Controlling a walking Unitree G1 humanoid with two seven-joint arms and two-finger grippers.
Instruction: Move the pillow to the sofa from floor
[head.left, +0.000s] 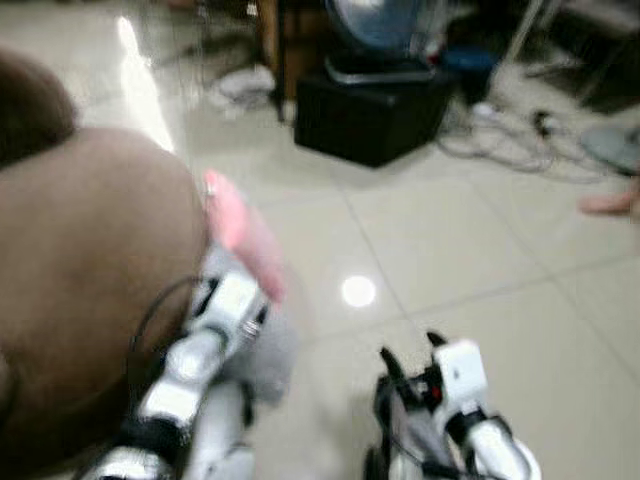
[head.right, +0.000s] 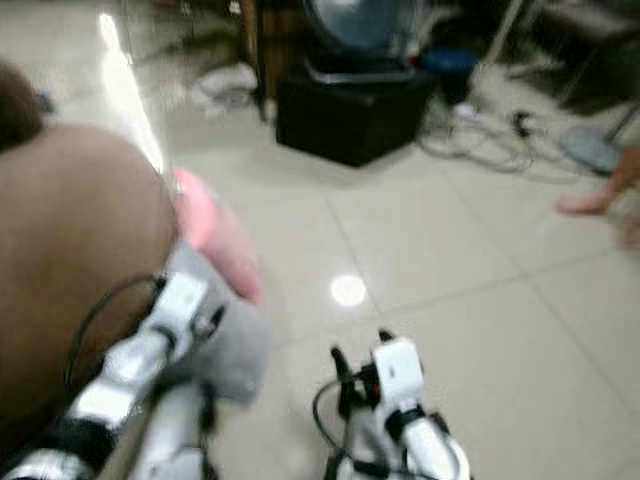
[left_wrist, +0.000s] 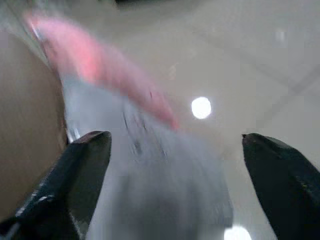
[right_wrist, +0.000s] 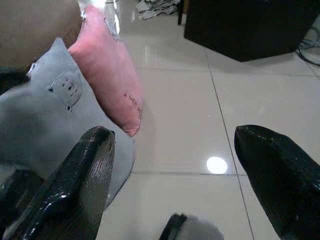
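Black and spread wide, my right gripper (right_wrist: 172, 175) hangs low over the tiled floor (head.left: 470, 250) and my left gripper (left_wrist: 175, 175), jaws apart, nears the grey pillow (right_wrist: 45, 115) leaning on the brown sofa (head.left: 90, 260), a pink pillow (right_wrist: 107, 70) just behind it, a black box (head.left: 365, 115) farther off.

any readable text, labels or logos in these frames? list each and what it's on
None can be read.
Pink pillow: a short line of small dark marks near its lower edge, too small to read.
Grey pillow: a stitched, face-like patch, no letters to be made out.
Black box and fan on it: too blurred to show any label.
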